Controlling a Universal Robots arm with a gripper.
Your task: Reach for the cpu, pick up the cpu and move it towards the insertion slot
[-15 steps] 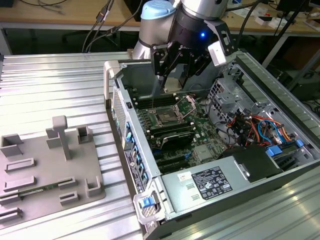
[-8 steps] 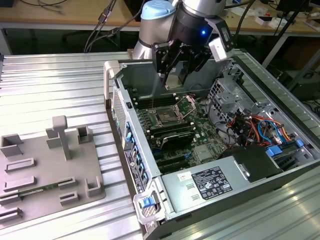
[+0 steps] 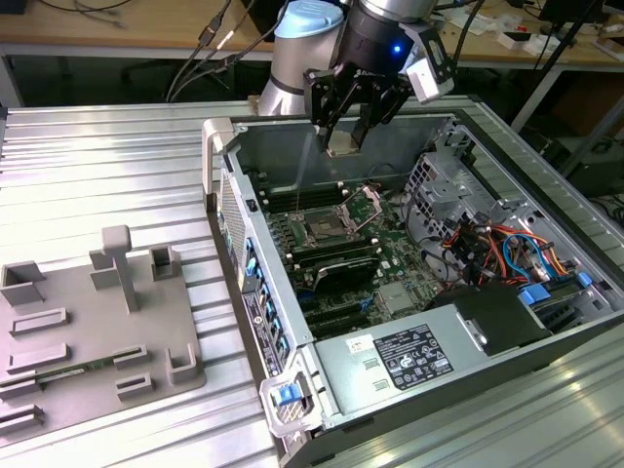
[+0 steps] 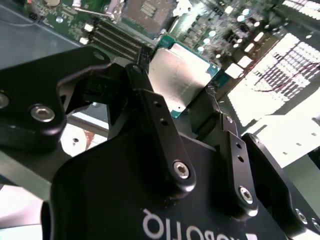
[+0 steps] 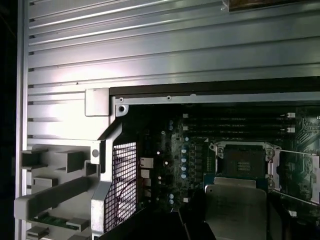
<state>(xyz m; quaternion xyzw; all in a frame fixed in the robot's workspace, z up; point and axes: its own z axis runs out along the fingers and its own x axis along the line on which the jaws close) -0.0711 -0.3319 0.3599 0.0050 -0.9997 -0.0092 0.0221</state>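
I've got the gripper (image 3: 343, 136) clamped on the cpu (image 4: 179, 75), hanging over the open case; carry step underway, slot (image 3: 323, 229) sits below on the board, so next calls for lowering square over it

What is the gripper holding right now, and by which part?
The gripper holds the cpu, its fingers pinching two opposite edges of the chip, plate face exposed, above the open computer case.
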